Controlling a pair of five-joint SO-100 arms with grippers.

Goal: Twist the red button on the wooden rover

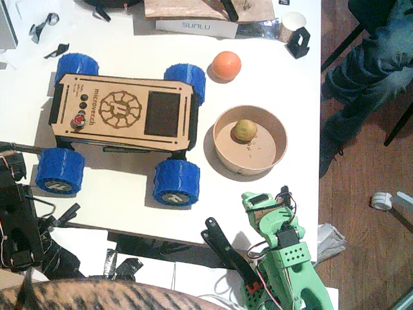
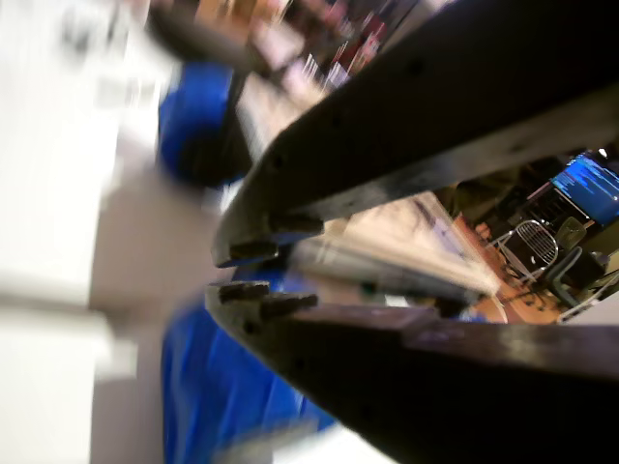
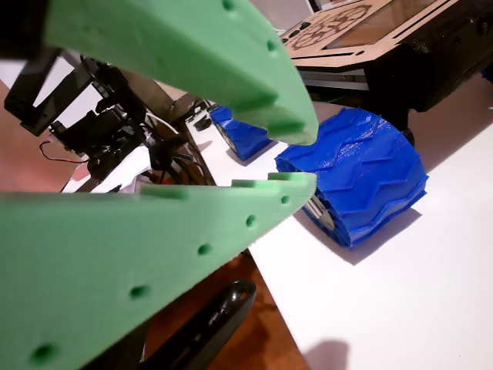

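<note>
My left gripper [image 2: 253,273], nearly closed and empty, nears the wooden rover [image 1: 122,111]. Next I must reach its red button [image 1: 79,121].

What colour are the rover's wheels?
Blue. The wheels show best in the fixed view.

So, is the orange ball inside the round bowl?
No, the orange ball lies on the table beyond the bowl; a small yellowish fruit sits inside.
</note>
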